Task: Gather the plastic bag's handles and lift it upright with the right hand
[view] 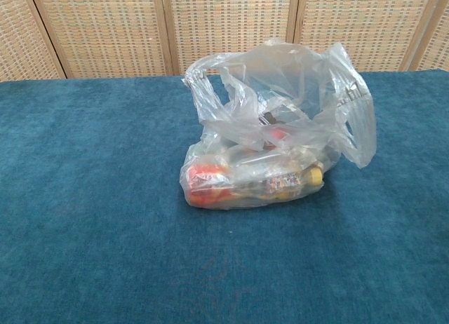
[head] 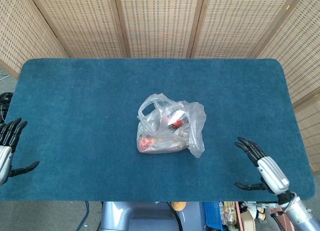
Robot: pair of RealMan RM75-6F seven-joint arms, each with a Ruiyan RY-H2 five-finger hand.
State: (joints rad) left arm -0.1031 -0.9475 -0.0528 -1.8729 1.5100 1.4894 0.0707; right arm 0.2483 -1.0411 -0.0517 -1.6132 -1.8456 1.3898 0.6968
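The right hand (head: 264, 167) hovers over the table's (head: 75, 101) near right part with its fingers spread apart and nothing in them. The bag (head: 170, 125) sits well to its left and a little farther from the robot, slumped near the table's middle with both handles loose and red and yellow items inside. The left hand (head: 6, 152), also empty with fingers spread, hangs at the table's left edge, far from the bag.

Clear plastic bag (head: 170, 126); teal table (head: 75, 101); tan woven screen (head: 160, 21).
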